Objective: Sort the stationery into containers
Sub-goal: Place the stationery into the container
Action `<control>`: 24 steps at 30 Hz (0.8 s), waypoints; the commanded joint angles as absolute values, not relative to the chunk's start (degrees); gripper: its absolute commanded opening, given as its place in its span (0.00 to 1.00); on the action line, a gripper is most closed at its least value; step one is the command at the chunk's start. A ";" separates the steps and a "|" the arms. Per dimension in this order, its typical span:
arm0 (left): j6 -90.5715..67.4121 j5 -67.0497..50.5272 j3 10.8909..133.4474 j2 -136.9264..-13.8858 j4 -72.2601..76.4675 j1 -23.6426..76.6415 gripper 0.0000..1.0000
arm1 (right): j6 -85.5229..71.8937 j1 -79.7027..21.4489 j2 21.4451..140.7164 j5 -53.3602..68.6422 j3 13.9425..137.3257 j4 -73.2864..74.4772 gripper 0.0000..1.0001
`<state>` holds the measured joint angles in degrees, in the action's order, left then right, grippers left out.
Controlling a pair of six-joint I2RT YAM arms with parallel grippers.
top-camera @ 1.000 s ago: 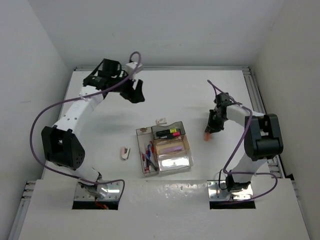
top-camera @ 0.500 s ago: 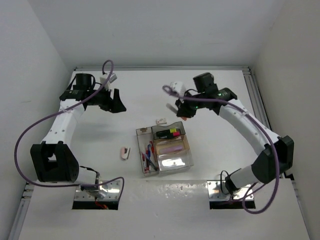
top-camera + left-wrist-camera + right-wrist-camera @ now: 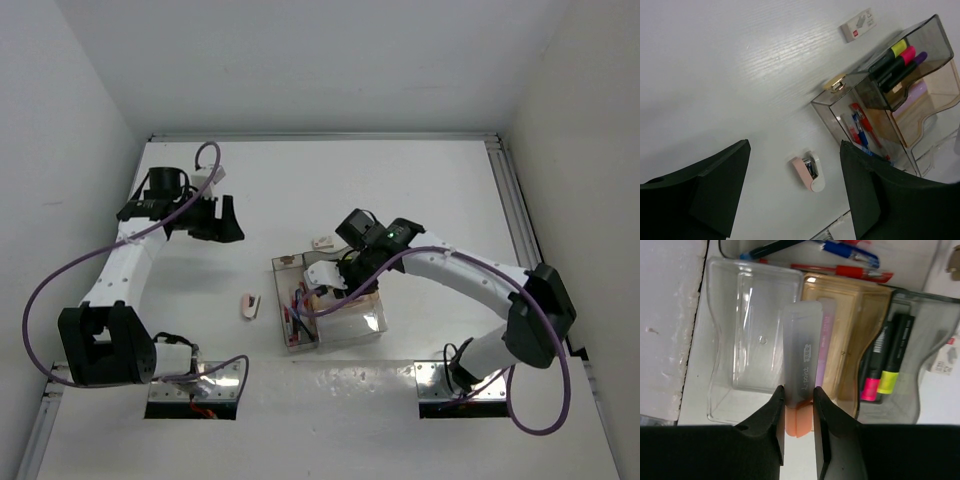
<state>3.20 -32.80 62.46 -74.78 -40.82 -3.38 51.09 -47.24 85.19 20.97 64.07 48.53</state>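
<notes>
right gripper (image 3: 799, 407) clamps frosted-sleeved orange eraser (image 3: 801, 350) over seam between clear plastic tray (image 3: 735, 305) and amber tray (image 3: 852, 325), likely aligning a drop | left gripper (image 3: 793, 147) spread wide, empty, above loose pink-and-white piece (image 3: 809, 172) on white table (image 3: 740, 65), likely next pick

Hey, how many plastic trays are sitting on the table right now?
4, clustered together: a long narrow smoky tray holding pens, a grey tray holding highlighters, a clear tray, and an amber tray between those two. None looks hidden.
</notes>
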 commanded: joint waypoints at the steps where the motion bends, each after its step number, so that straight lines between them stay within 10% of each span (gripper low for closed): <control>1: 2.54 -30.32 60.56 -72.69 -42.09 -3.34 0.80 | 53.44 -48.51 85.34 19.86 62.59 47.55 0.03; 20: 1.07 -33.32 49.93 -74.53 -44.74 5.09 0.75 | 52.74 -49.13 91.93 15.47 62.31 41.92 0.08; 24: -3.16 -30.85 47.46 -73.13 -42.98 6.06 0.72 | 52.47 -49.13 92.72 13.98 62.31 42.01 0.22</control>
<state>1.04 -32.10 48.56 -75.09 -44.93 4.97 52.56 -49.17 92.05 14.68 60.10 42.54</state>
